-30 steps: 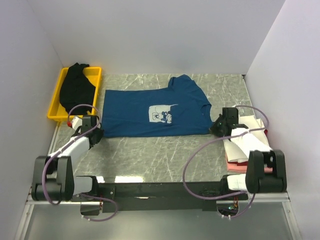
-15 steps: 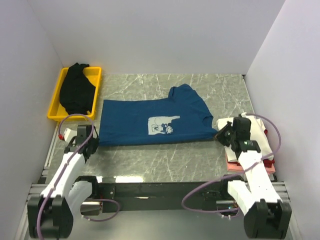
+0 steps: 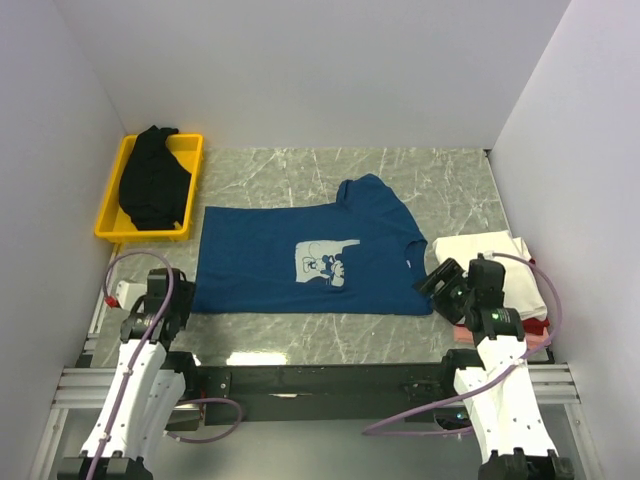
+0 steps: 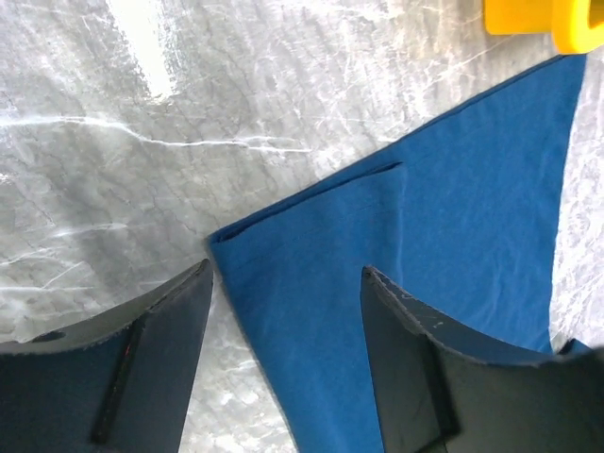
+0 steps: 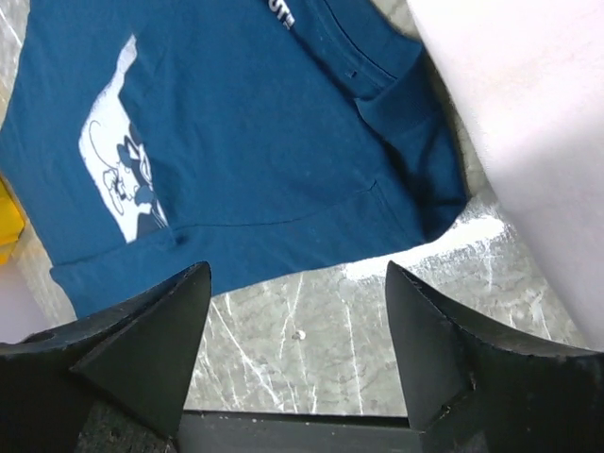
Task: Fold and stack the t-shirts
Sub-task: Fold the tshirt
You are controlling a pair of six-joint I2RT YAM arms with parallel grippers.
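- Dark blue t-shirt (image 3: 300, 260) has slid toward the near edge of the table (image 3: 300, 335). Hem and collar both sit closer to the arm bases than 1 s ago.
- Left gripper (image 3: 178, 312) has pulled back with it. Now at the shirt's near-left corner, fingers apart, corner lying between them on the marble.
- Right gripper (image 3: 436, 287) also pulled back, fingers spread, just beside the near sleeve.
- Both elbows have swung back over the base rail.
- Right arm no longer covers as much of the folded white t-shirt (image 3: 480, 247). Its top is now exposed.
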